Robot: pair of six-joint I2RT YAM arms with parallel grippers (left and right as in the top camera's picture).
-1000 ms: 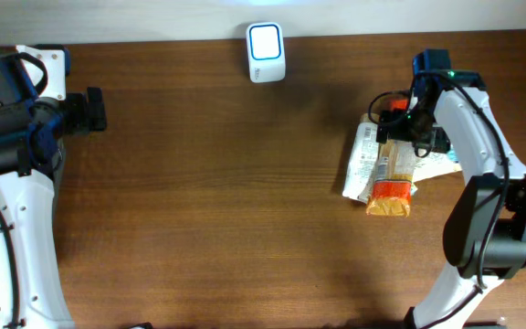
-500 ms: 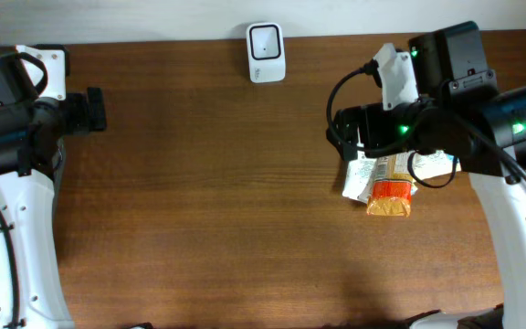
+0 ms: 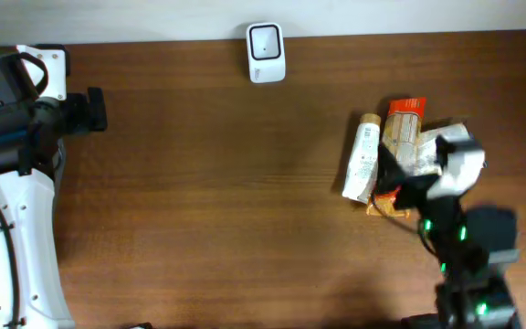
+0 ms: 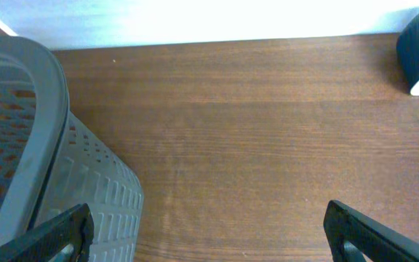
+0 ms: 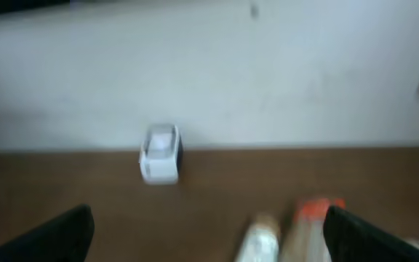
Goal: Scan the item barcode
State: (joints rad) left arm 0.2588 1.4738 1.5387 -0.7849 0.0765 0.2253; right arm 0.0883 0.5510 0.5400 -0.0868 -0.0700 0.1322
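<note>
Well right of the barcode scanner [image 3: 265,53], a white tube [image 3: 363,157] and an orange packet [image 3: 405,111] lie piled together. They are probably light, soft and slippery, and best pinched across the tube's middle. The left gripper [image 4: 208,212] and right gripper [image 5: 208,217] both stand spread and empty.

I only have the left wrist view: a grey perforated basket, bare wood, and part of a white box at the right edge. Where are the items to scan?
Observer: Overhead, a small pile lies on the right side of the brown wooden table: a white tube beside an orange-and-tan packet.
Operator: Is the right gripper holding any of them?
Observer: No. In its wrist view the right gripper is open, with nothing between its fingers.
Operator: And that white box?
Observer: It is the white scanner, standing at the middle of the table's far edge.
</note>
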